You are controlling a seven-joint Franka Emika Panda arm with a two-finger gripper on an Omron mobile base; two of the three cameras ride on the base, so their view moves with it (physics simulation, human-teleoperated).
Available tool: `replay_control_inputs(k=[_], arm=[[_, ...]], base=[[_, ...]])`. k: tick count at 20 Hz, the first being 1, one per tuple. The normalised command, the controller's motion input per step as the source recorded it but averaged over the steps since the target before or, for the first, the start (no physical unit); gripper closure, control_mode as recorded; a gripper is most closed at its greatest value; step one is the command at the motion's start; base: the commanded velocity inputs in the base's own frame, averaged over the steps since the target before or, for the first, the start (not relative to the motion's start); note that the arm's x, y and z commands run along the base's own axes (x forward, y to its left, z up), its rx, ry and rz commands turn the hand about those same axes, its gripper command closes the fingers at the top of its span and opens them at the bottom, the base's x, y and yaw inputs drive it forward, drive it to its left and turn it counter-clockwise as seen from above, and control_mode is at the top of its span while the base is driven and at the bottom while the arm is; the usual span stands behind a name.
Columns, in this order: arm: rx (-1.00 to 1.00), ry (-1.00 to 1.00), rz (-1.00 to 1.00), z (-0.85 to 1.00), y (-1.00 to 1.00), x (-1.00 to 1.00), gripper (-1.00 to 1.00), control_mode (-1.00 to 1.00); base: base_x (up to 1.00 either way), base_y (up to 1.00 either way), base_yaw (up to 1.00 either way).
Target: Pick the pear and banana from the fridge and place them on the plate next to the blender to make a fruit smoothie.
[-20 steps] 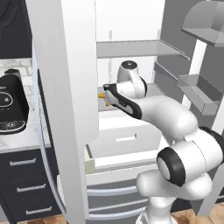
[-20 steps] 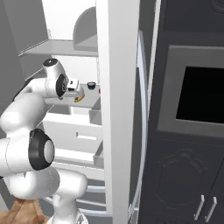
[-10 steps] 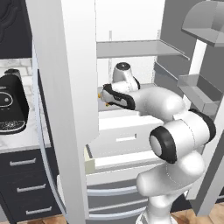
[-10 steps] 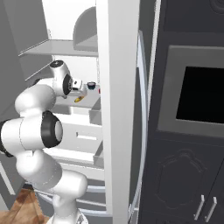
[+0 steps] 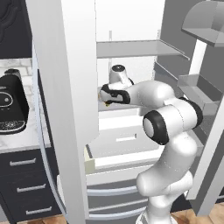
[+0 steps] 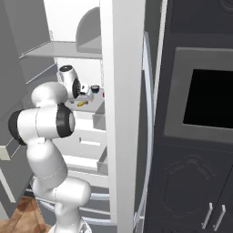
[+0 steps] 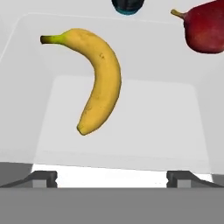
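We reach into the open fridge [image 5: 131,26] with the arm, and our gripper [image 7: 111,175] hangs above a white shelf [image 7: 131,113] inside it. In the hand view its two dark finger tips [image 7: 43,177] stand far apart at the bottom edge, so the gripper is wide open and has hold of nothing.

The banana [image 7: 98,78] lies flat on this shelf, between the finger tips and the far edge of the shelf, a little to the left of the middle in the hand view. Its stem end with the dark tip points to the upper left, and the other end points down toward the gripper. The gripper does not touch it.

The pear [image 7: 205,26] lies at the upper right of the hand view, well apart from the banana, and its stem points left. A small dark cup [image 7: 127,5] with a blue rim stands at the top edge, between the two fruits.

In the left base view a black coffee machine [image 5: 11,105] stands on the desk [image 5: 22,140] to the left of the fridge.
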Motion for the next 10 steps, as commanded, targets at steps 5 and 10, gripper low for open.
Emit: replay_control_inputs(k=[5,10], arm=[[0.00,0.07,0.00,-0.19,0.03,0.48,-1.00,-1.00],[0.00,0.07,0.00,-0.15,0.02,0.46,-1.00,-1.00]], base=[[0.00,0.00,0.00],[0.00,0.00,0.00]])
